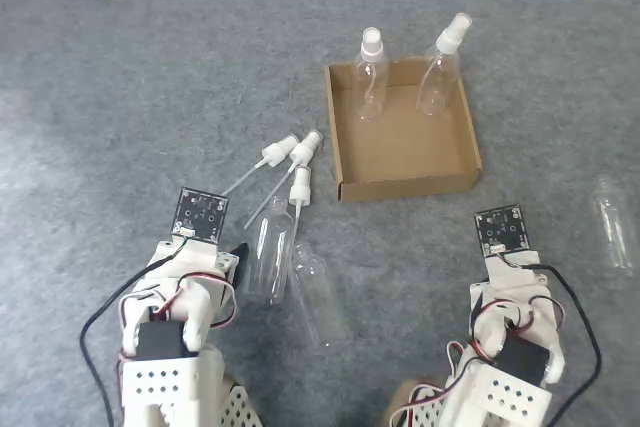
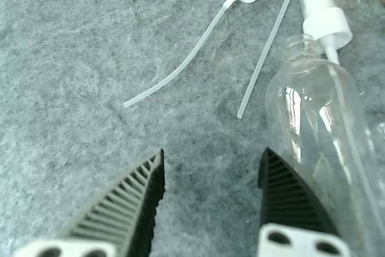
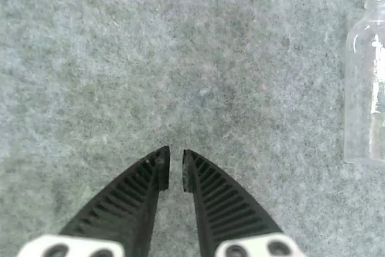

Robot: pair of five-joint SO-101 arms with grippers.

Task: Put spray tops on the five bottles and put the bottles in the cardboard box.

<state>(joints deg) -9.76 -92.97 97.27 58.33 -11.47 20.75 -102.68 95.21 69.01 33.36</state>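
Two clear bottles with white spray tops [image 1: 371, 72] [image 1: 441, 65] stand in the cardboard box [image 1: 405, 185]. Left of the box, two loose spray tops [image 1: 279, 152] [image 1: 306, 148] lie on the carpet, their thin tubes [image 2: 180, 70] [image 2: 264, 58] trailing. A third spray top [image 2: 325, 19] has its tube alongside a lying bottle [image 2: 313, 118], cap not seated on the neck. A bare bottle [image 1: 320, 292] lies beside it. My left gripper [image 2: 212, 159] is open just short of that bottle, empty. My right gripper [image 3: 173, 162] is shut over bare carpet, with a capless bottle [image 3: 367, 88] off to its side.
Grey carpet covers the whole table. The capless bottle [image 1: 612, 222] lies alone near the right edge. The box sits at the back centre-right, between the two arms' reach. Open carpet stretches on the left side [image 1: 100, 127].
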